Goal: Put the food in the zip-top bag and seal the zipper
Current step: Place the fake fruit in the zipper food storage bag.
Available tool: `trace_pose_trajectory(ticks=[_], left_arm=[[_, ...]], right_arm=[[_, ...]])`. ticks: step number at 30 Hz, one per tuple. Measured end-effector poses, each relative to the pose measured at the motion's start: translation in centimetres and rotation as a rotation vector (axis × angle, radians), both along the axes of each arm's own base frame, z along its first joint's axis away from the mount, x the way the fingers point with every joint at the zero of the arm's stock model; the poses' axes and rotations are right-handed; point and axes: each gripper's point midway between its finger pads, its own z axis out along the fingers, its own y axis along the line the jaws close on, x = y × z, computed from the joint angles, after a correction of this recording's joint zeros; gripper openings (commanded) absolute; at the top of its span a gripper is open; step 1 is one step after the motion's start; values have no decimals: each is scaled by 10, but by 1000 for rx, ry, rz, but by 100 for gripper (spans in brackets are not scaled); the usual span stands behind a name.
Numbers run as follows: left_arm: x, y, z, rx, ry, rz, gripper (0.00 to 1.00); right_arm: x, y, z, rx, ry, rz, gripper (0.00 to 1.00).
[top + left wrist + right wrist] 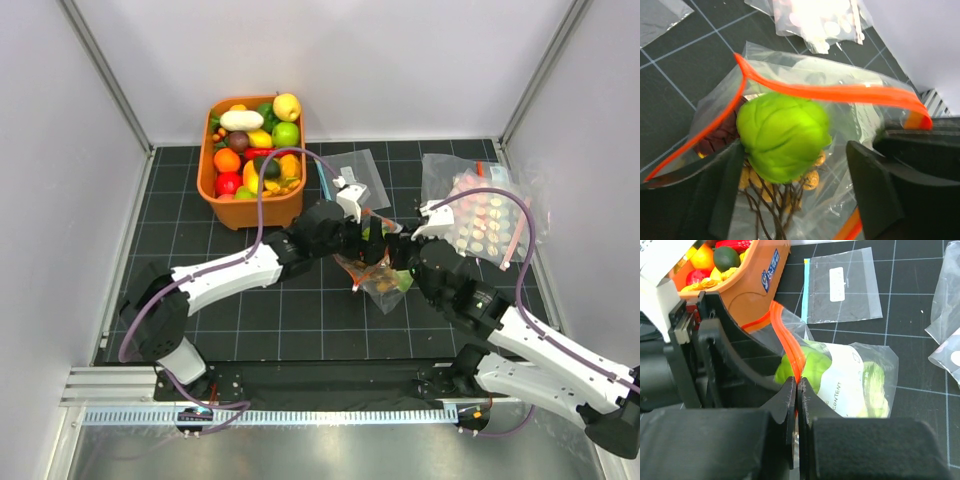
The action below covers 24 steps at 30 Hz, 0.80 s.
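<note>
One zip-top bag [385,283] (two other bags [362,172]), one bin [250,210].

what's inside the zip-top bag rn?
Bright green ball at the zipper, tan ball cluster and dark reddish item beneath, pale green piece deeper. Rest hidden underneath.

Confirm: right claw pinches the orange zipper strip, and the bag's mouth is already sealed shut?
Not sealed. The right claw does pinch the zipper, but the left wrist view shows the zip-top bag mouth open, strips parted, a green toy in the opening.
</note>
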Motion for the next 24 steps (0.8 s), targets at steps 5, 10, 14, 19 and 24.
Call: trace_pose_trajectory(ticks=[5,10,14,19,24], left_arm=[[-8,1,1,25,4,-13,100],[-22,20,21,35,21,-9,100],[-33,41,60,-6,-23,10,100],[-28,71,90,-6,-86,131,93],[-12,74,69,120,-47,201,86]], right_arm=[[1,-5,1,6,-5,-27,2],[2,-6,2,14,-4,-38,2],[2,-6,2,17,-4,-43,2],[2,-7,2,17,-4,-46,2],[3,-7,2,16,-4,-47,2]])
